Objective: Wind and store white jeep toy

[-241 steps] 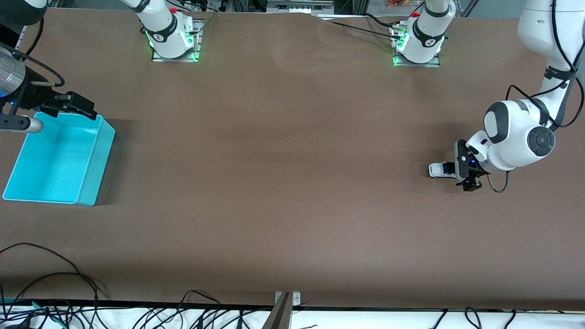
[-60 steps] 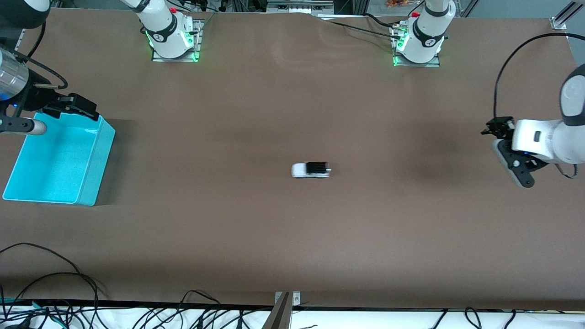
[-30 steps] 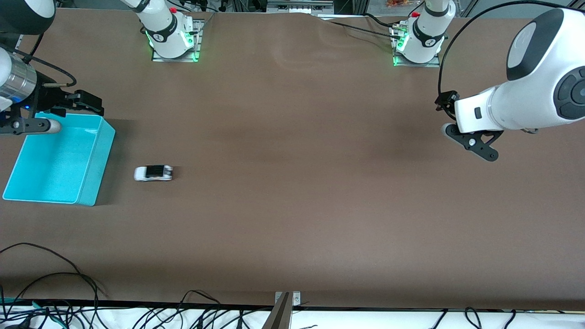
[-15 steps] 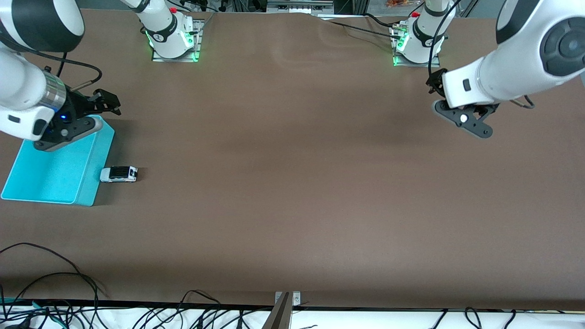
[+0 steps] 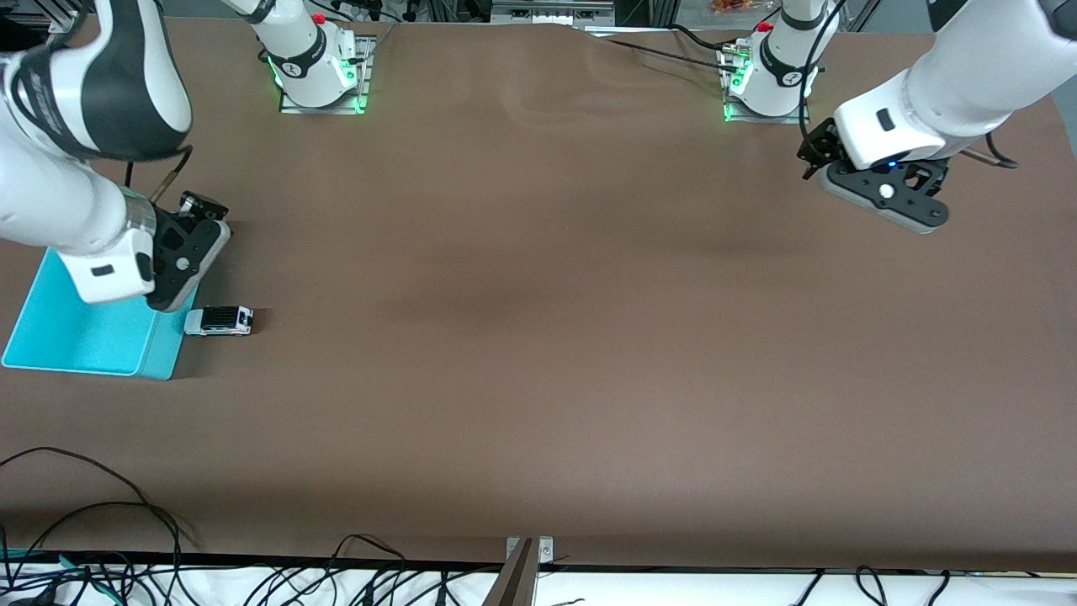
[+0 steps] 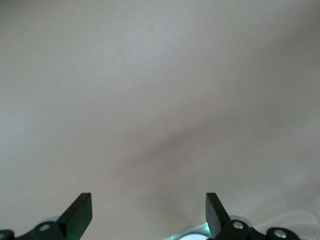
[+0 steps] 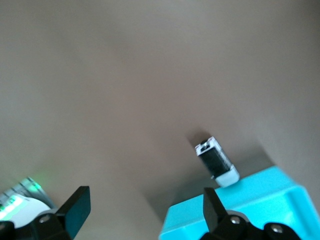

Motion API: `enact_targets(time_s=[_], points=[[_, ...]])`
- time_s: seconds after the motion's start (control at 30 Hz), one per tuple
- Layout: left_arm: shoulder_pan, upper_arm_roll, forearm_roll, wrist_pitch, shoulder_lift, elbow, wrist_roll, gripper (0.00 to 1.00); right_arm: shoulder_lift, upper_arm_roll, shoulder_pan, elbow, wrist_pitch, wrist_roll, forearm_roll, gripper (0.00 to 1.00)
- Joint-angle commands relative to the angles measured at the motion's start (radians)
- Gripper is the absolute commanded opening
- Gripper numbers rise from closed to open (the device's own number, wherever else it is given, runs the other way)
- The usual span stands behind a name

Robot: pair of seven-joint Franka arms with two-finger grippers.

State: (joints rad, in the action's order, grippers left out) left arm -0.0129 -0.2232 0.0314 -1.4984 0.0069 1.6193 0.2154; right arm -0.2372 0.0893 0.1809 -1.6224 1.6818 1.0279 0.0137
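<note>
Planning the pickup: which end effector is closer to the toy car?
The right end effector, over the bin's corner beside the car; the left one hangs far off.

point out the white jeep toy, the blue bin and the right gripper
white jeep toy (image 5: pixel 219 321), front view, on its black roof
blue bin (image 5: pixel 161 345), front view, on its wall beside the jeep
right gripper (image 7: pixel 142 205), right wrist view, midway between its open fingers

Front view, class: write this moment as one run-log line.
white jeep toy: on table, against teal bin wall, not stored | right gripper: open, above bin edge near toy | left gripper: open, waiting over bare table
</note>
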Motion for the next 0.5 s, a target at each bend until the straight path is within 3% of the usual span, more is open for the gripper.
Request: enact_targets(time_s=[0.0,0.27,0.47], points=[[-0.072,0.120,-0.011,-0.068,-0.045,0.050,-0.002,1.00,-0.014,0.006,-0.035,-0.079,0.113,0.170,0.006,1.00],[-0.062,0.170,-0.008,-0.114,-0.067,0.037,-0.007,1.00,-0.030,0.006,-0.112,-0.249,0.343,0.329,0.003,1.00],[-0.059,0.191,-0.008,-0.112,-0.059,0.019,-0.033,1.00,-0.083,0.006,-0.169,-0.298,0.446,0.466,-0.024,1.00]])
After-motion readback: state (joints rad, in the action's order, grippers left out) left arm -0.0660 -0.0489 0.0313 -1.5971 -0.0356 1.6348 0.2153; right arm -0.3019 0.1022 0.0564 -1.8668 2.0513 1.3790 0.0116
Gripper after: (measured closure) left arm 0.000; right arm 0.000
